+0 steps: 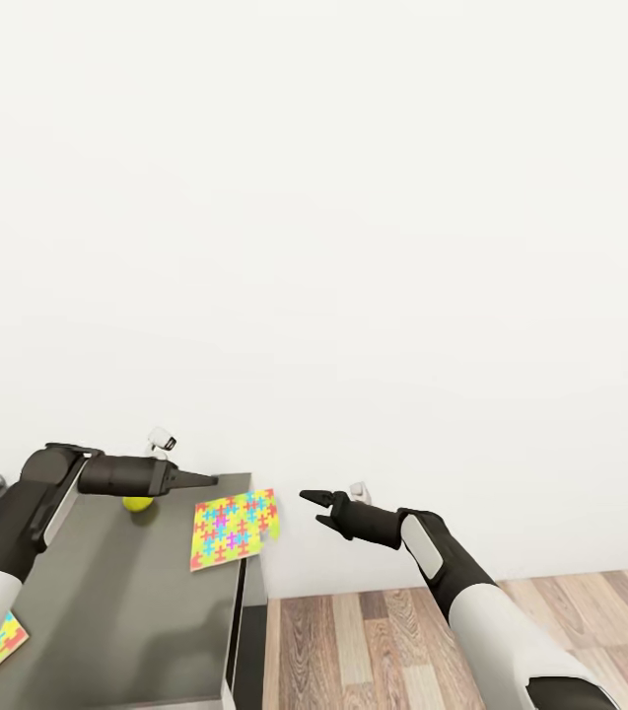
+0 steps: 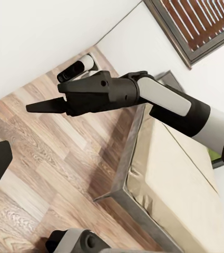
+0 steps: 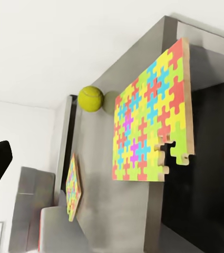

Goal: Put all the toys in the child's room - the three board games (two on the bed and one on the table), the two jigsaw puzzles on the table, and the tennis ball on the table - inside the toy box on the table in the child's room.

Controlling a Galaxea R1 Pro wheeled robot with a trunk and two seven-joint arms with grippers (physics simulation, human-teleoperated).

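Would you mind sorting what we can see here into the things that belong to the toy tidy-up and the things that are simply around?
Part of the job:
- jigsaw puzzle overhanging the table edge
- second jigsaw puzzle
- tennis ball
- bed
- left gripper
- right gripper

Just around:
- grey table
- wood-plank floor
- white wall

Even, bright, shadowless light washes the white wall (image 1: pixel 314 197) almost featureless in the head view. The grey table (image 1: pixel 126 602) top shows a soft sheen and a faint shadow under the tennis ball (image 1: pixel 137 503). Renders are slightly soft overall; beside the table, the wood-plank floor (image 1: pixel 402 641) grain stays legible.
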